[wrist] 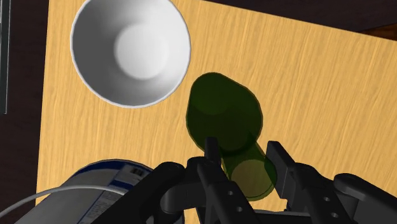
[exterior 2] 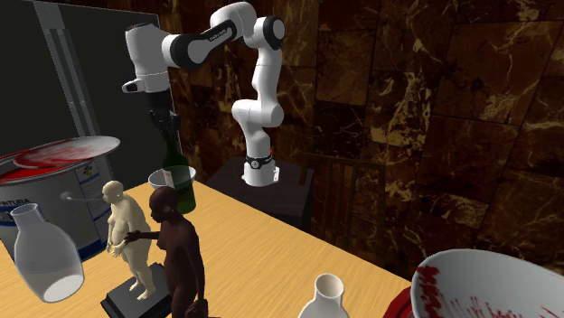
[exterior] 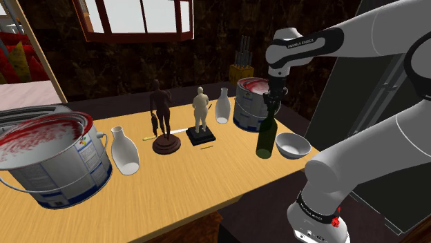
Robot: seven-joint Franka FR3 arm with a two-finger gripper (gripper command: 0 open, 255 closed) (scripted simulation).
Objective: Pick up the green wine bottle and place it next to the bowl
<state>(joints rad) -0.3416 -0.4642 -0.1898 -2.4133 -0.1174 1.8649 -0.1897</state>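
Gripper [wrist: 245, 153] jaws sit closed narrow on the neck of the green wine bottle [wrist: 222, 114], which stands upright just beside the white bowl [exterior: 293, 145], bowl at its 3 o'clock in shoulder view. Retreat off-axis and you likely tip it.

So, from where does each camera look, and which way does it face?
Shoulder view: beside the base, looking down over the table at bottle and bowl; the arm shows.
Second exterior view: from the table's other end, facing the arm; all of it shows, base included.
Wrist view: on the hand, looking down at bottle and bowl; the pincer shows, clasping the bottle's neck.
All three share bottle and bowl.
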